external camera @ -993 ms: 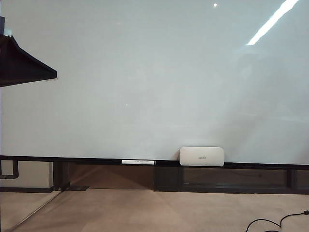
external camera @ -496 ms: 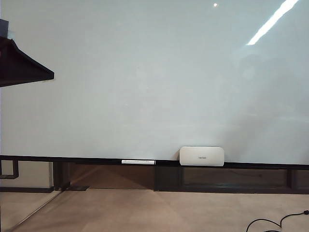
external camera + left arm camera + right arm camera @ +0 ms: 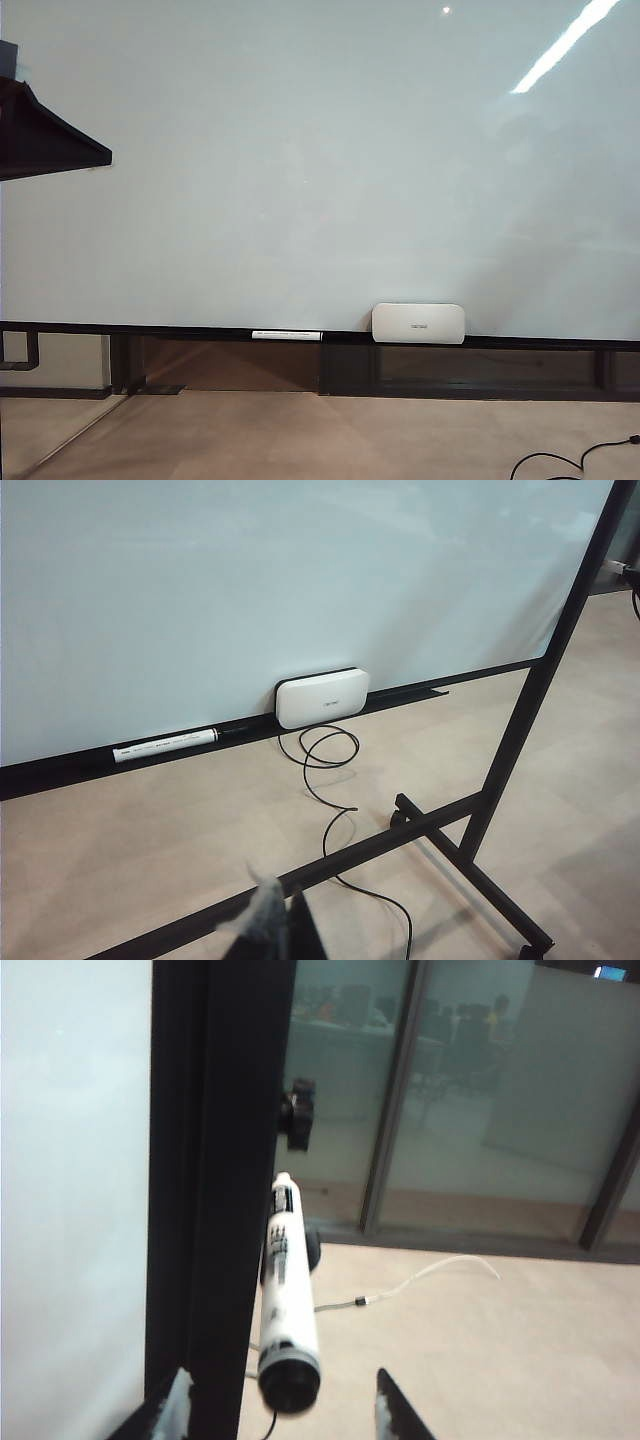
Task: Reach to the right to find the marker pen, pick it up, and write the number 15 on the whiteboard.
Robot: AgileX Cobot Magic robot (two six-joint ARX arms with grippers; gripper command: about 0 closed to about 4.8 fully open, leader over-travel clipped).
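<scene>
I'm at the very start of this job as far as I can see: the whiteboard [image 3: 300,180] is blank in the exterior view, with no stroke of the number 15 on it, so all the writing is left to do and the pen is not yet picked up. In the right wrist view the marker pen [image 3: 286,1290] sits against the board's black side post [image 3: 215,1190], its dark end cap pointing toward my right gripper [image 3: 285,1405], whose two fingers stand wide apart, one on either side of that cap, holding nothing. I judge the reach to the right is nearly complete and the next thing is to close in and take the pen. My left gripper [image 3: 280,925] shows only as a blurred tip at the edge of its wrist view, hanging above the floor and the stand's foot bar, and I cannot tell whether it is open or closed. On the bottom rail [image 3: 150,329] lie a slim white stick [image 3: 286,335] and, just beside it, a white rounded box [image 3: 418,323]; neither is what I need. A black cable [image 3: 330,780] trails over the floor below the box.
</scene>
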